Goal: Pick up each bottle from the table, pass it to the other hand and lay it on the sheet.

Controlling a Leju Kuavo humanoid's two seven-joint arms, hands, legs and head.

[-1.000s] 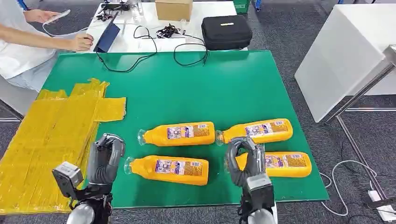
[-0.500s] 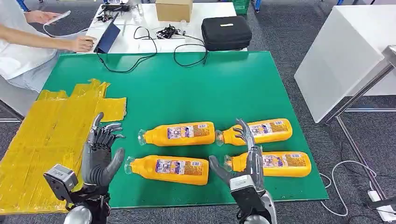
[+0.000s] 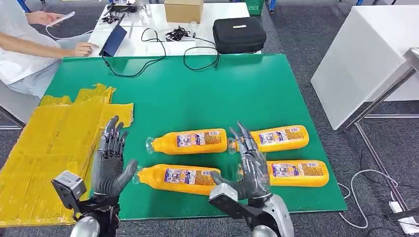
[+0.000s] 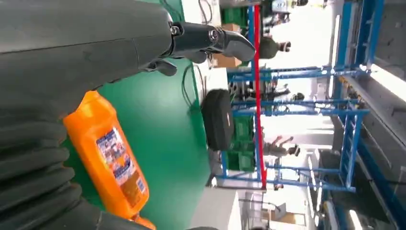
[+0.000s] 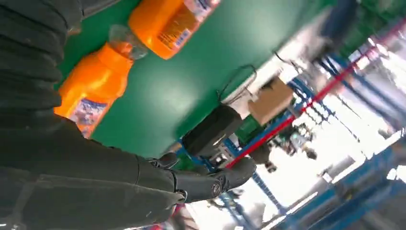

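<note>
A black case (image 3: 239, 34) lay on the white table (image 3: 227, 10) beyond the green mat (image 3: 197, 89), with a cardboard box (image 3: 183, 10) behind it. Black cables (image 3: 163, 49) trailed onto the mat. A person's hand (image 3: 85, 49) rested beside a dark tablet (image 3: 113, 39).

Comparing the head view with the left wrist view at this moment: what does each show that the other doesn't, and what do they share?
Head view: the yellow sheet, all four orange bottles, the right hand spread above the right pair, a person's arm at the white table. Left wrist view: blue racking beyond the table. Shared: the left hand, open, the green mat, the black case and the upper left bottle.
</note>
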